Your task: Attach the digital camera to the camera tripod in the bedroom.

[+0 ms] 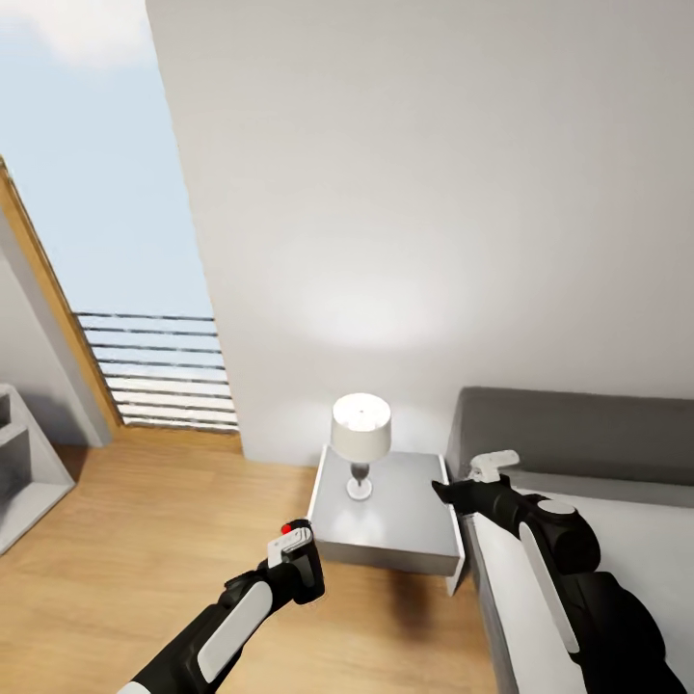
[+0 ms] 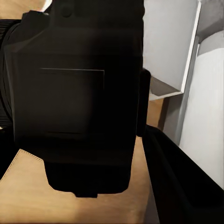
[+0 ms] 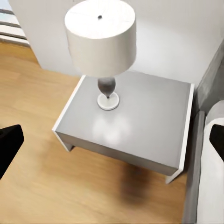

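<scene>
My left gripper [image 1: 294,551] is shut on the digital camera [image 1: 308,578], low over the wood floor; the camera's red button shows on top. The camera's black back [image 2: 74,102] is close up in the left wrist view. My right gripper [image 1: 441,491] hangs open and empty beside the nightstand's right edge, its two black fingertips [image 3: 7,144] far apart at the edges of the right wrist view. The camera tripod is out of view. This is the bedroom, with a white wall [image 1: 434,193] and light wood floor [image 1: 145,520].
A grey nightstand [image 1: 405,540] with a white-shaded lamp [image 1: 360,429] stands against the wall just ahead. The grey-framed bed [image 1: 578,434] lies at the right under my right arm. A tall wood-framed window [image 1: 106,241] and a white shelf [image 1: 19,472] are at the left.
</scene>
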{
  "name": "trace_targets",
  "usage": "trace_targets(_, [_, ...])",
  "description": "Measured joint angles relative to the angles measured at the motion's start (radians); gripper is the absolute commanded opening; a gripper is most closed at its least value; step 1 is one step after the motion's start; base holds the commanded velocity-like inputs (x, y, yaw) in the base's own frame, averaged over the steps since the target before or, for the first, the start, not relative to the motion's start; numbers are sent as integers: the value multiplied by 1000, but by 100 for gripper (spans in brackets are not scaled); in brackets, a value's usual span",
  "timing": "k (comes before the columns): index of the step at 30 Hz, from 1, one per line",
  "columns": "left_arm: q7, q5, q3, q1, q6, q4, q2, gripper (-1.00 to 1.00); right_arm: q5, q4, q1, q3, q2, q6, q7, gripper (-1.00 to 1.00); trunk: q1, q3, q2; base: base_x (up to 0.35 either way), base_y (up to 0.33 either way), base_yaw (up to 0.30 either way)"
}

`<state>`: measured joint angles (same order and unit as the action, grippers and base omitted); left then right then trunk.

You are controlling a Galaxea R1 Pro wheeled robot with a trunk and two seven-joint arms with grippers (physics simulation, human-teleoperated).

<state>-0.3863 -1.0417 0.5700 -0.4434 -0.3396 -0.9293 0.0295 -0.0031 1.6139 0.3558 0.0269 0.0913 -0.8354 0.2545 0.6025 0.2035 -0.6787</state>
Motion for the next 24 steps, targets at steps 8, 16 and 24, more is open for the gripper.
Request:
trace_targets(8, [-1, 0, 1, 0, 0, 0, 0, -100, 0, 0, 0, 0, 0, 0, 0, 100, 0, 0, 0, 321, 0, 260])
trace_targets(16, [-1, 0, 0, 0, 0, 0, 0, -100, 0, 0, -1, 0, 0, 0, 0, 100, 0, 0, 0, 322, 0, 269])
trace_targets(24, [-1, 0, 1, 0, 1, 0, 0, -100, 0, 0, -1, 0, 0, 0, 0, 100, 0, 0, 0, 196, 0, 271])
